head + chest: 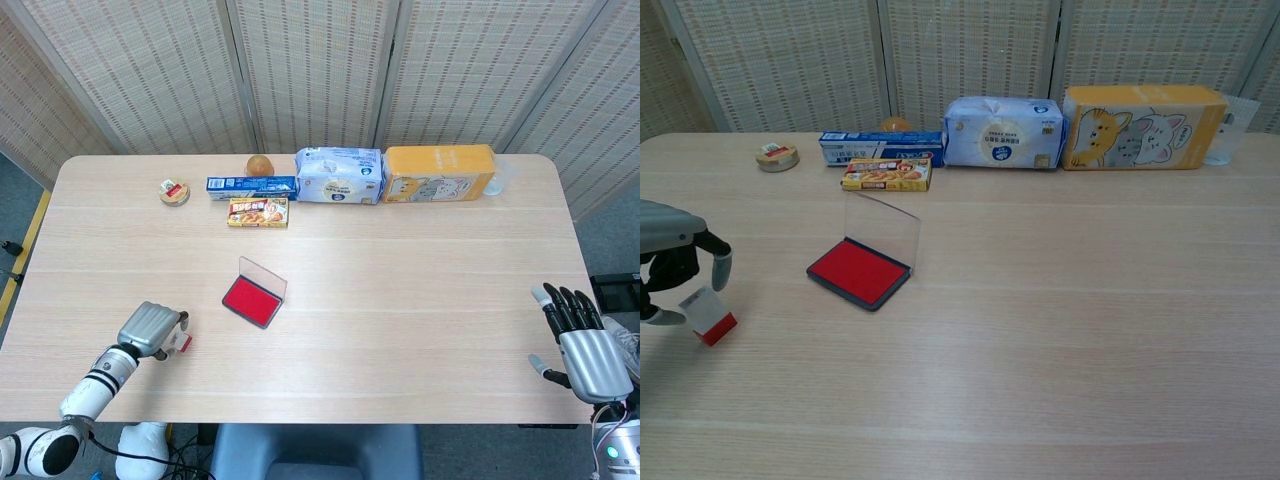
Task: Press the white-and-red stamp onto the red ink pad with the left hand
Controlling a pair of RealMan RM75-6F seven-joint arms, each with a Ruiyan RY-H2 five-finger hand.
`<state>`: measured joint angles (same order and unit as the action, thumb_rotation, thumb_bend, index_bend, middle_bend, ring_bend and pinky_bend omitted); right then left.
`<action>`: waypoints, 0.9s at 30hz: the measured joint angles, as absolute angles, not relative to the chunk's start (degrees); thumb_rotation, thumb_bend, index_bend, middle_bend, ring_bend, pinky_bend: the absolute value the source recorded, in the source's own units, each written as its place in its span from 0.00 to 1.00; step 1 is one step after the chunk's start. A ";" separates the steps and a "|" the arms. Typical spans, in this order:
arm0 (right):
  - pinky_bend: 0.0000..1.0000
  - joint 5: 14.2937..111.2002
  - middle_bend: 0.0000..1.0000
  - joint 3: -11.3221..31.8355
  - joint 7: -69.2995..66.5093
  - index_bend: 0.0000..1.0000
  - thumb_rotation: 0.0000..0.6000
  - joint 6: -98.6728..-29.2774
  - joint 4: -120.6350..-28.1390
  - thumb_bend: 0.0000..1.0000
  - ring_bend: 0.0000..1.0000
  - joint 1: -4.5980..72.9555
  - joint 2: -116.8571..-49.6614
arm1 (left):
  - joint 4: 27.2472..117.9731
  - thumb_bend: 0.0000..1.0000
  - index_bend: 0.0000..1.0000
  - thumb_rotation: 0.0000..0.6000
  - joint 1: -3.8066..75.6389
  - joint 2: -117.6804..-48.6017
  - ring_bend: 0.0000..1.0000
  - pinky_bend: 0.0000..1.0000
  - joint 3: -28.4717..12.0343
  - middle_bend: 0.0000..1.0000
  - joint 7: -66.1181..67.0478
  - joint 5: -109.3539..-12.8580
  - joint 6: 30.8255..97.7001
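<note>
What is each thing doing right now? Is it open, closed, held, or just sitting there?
Ink pad: open, clear lid standing up.
Stamp: on the table, tilted, red end down.
Left robot hand: fingers curled around the stamp; grip unclear.
Right robot hand: open, fingers apart, holding nothing.
Tissue pack: closed, lying at the back.
</note>
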<state>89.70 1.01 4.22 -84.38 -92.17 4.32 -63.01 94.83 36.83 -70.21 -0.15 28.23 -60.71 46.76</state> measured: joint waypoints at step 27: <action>0.00 89.81 0.01 1.08 4.14 0.00 1.00 -84.64 -92.13 0.20 0.03 4.18 -62.99 | 92.53 0.32 0.58 1.00 37.75 -71.41 0.67 0.54 1.32 0.85 24.80 -61.54 47.00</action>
